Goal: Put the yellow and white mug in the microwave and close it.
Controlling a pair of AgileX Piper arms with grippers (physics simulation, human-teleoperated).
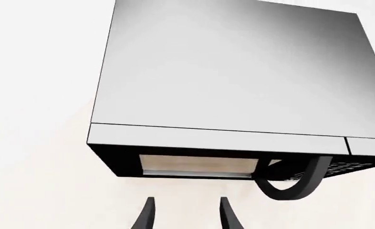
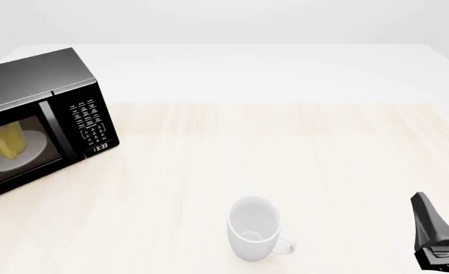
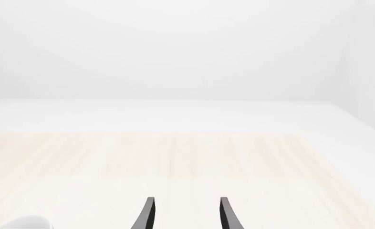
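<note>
Left tool (image 1: 186,214) open, empty, facing microwave (image 2: 37,123); mug (image 2: 7,142) seemingly inside; check door fully latched, retreat straight back.

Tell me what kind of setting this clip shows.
Probably a simulated kitchen-style tabletop, not a real room: a black microwave and a white mug sit on a pale wood-grain table, with blank white surroundings and flat rendered surfaces.

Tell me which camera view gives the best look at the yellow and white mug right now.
The front view: the yellow and white mug shows through the microwave window, on the turntable. The left wrist view shows only the microwave's top and door edge; the right wrist view shows no yellow mug.
</note>
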